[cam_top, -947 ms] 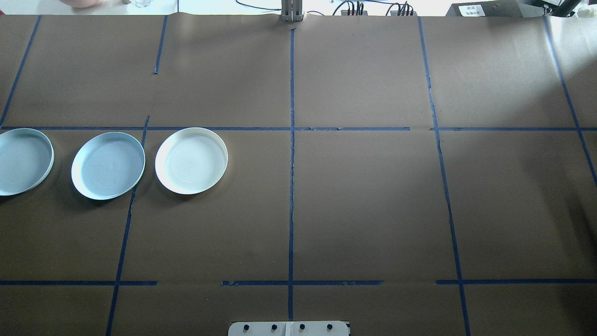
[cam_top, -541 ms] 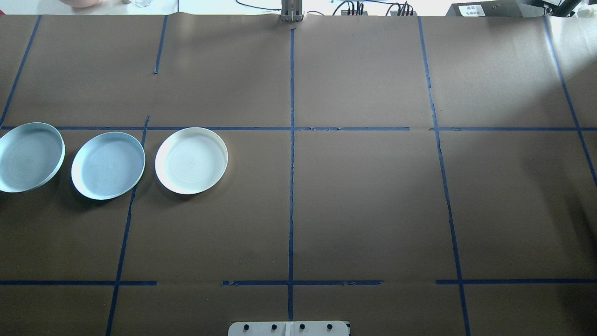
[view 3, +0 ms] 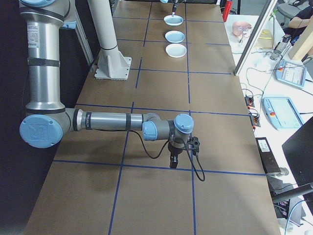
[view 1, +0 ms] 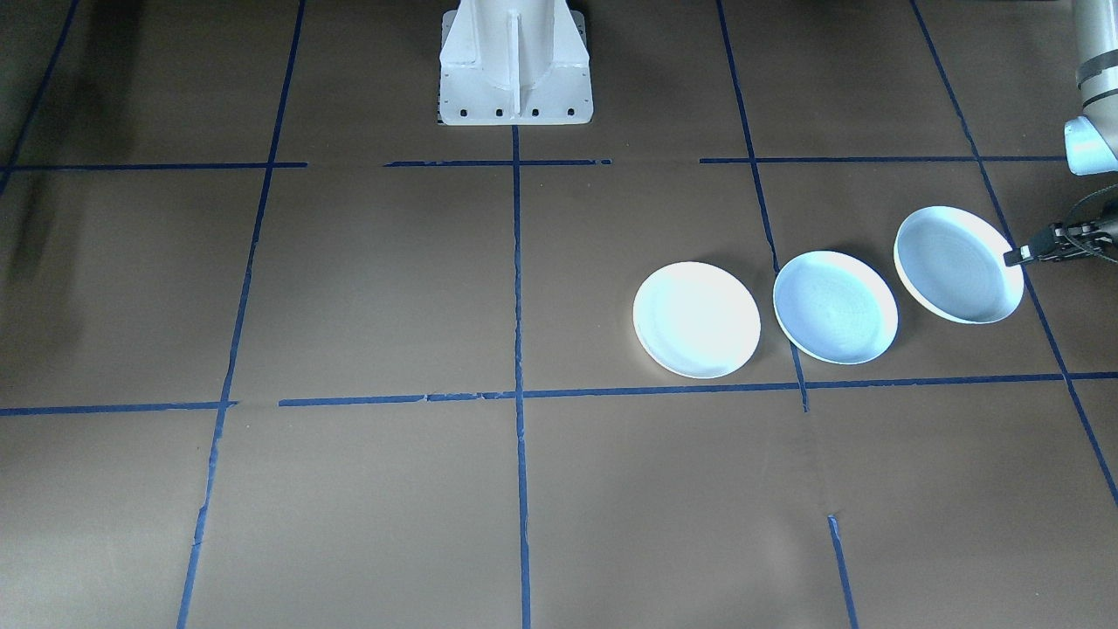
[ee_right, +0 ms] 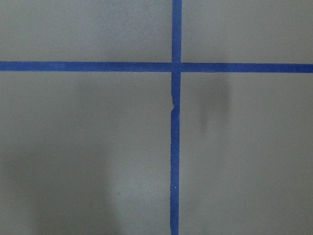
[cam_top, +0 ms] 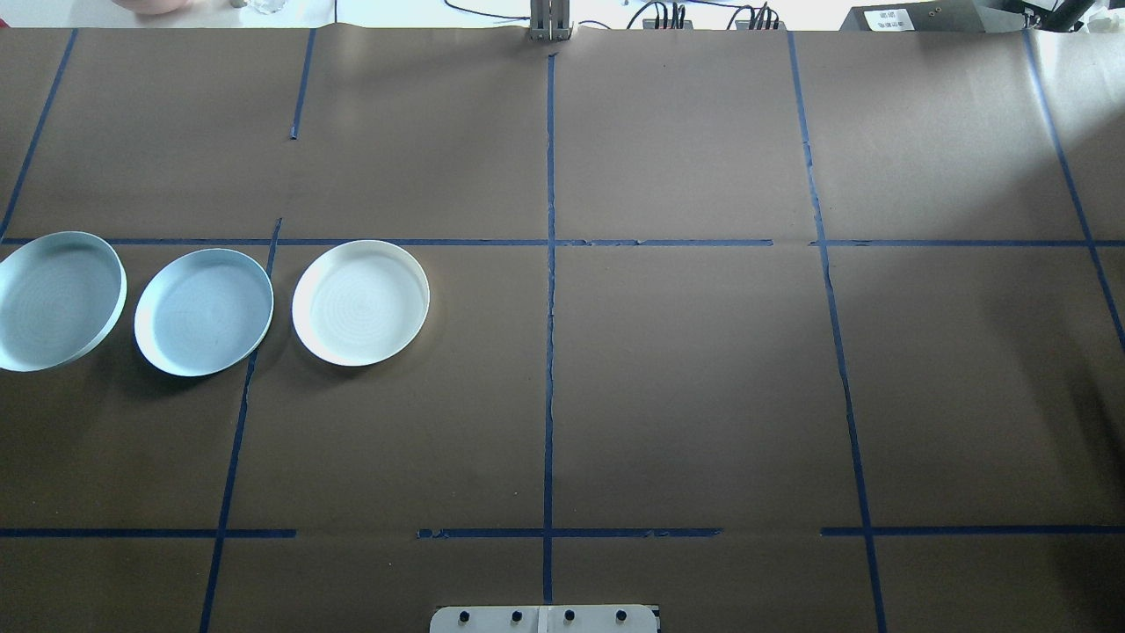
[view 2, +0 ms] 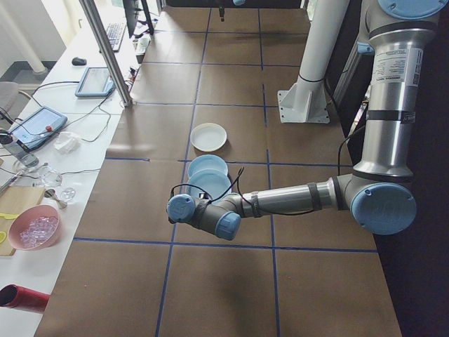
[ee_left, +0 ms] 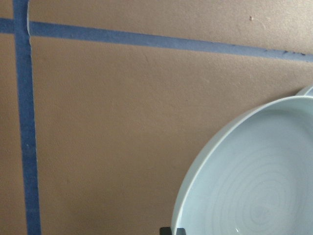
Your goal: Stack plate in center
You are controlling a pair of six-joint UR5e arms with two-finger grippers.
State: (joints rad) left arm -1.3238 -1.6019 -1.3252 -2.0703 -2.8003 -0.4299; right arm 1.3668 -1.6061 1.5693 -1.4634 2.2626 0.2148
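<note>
The left gripper (view 1: pixel 1013 258) grips the outer plate (view 1: pixel 958 264) rim, tilted, shifted nearer the middle plate (view 1: pixel 835 307); right gripper's jaw state unclear

I see the bench (cam_top: pixel 703 369) under brown paper, ruled into squares by blue tape lines (cam_top: pixel 549 352). Off its operator-side edge stands a side table (view 2: pixel 42 175): on it a pink bowl (view 2: pixel 34 227) of clear pieces, beyond that a tablet (view 2: pixel 36 126), and farther still a second tablet (view 2: pixel 95 81), a keyboard (view 2: pixel 115 31) and a mouse (view 2: pixel 78 61).
</note>
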